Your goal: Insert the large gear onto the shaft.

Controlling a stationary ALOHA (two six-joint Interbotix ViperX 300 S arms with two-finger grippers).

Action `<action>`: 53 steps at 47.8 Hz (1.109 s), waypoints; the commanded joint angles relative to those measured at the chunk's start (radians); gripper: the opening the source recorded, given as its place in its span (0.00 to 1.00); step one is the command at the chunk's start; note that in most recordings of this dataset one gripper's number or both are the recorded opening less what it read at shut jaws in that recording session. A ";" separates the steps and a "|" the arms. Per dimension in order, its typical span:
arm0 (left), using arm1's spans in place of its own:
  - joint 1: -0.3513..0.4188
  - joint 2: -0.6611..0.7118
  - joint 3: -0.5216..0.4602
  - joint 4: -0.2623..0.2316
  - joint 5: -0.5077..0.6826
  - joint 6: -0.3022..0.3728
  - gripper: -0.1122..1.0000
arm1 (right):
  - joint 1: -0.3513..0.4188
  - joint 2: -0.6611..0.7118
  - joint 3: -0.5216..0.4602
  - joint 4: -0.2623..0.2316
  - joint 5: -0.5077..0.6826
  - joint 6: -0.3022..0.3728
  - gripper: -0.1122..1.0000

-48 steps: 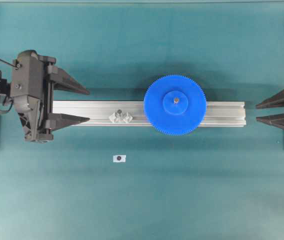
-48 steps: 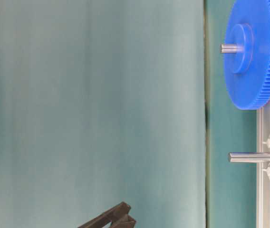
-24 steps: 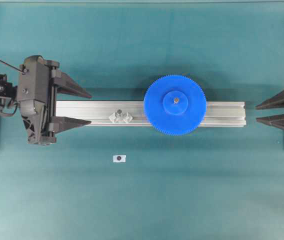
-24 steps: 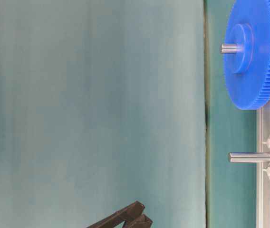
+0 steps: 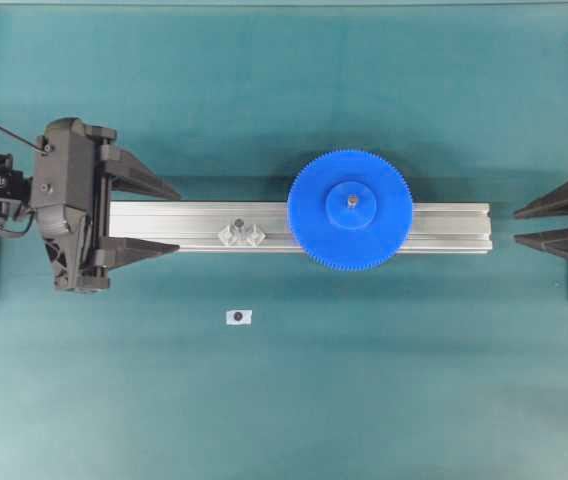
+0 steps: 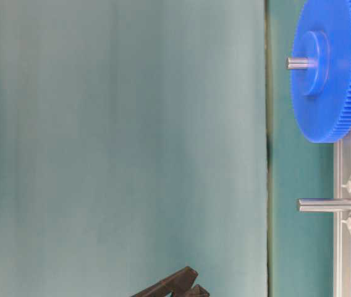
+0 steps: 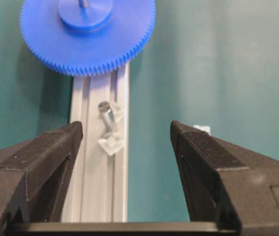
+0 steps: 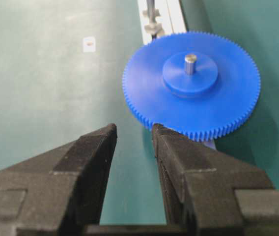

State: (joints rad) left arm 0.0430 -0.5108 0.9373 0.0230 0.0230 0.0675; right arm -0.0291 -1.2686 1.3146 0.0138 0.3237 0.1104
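Two pins stand on the aluminium rail point(image 5: 444, 228) that runs left to right across the middle of the overhead view, and the large gear point(image 5: 350, 209) sits on the right-hand one, whose tip pokes up through the hub. I take that as the goal shaft: it keeps the disc flat and centred. The shaft point(image 5: 239, 226) I don't need is the bare grey pin left of the gear, upright between two small clear blocks point(image 5: 255, 236), well apart from the gear's teeth.

My left claw point(image 5: 177, 214) sits at the left end of the rail, its fingers spread wide either side of the rail with nothing between them. In the left wrist view it looks straight along the rail at the bare pin and the gear beyond. My right claw point(image 5: 517, 226) waits at the right edge of the frame, also open and empty, with a narrower gap, aimed at the near rim of the gear.

Gear orientation: it lies flat, face up, hub on top, its bore axis vertical and parallel to the shaft. It has no long axis in plan; the rail's runs left to right. I judge the insertion is done.
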 commanded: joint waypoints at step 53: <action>-0.005 -0.167 0.110 0.003 -0.077 0.003 0.74 | -0.003 -0.067 0.041 0.003 -0.043 0.008 0.49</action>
State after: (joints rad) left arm 0.0414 -0.6688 1.0769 0.0215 -0.0522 0.0690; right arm -0.0307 -1.3438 1.3668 0.0153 0.2899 0.1104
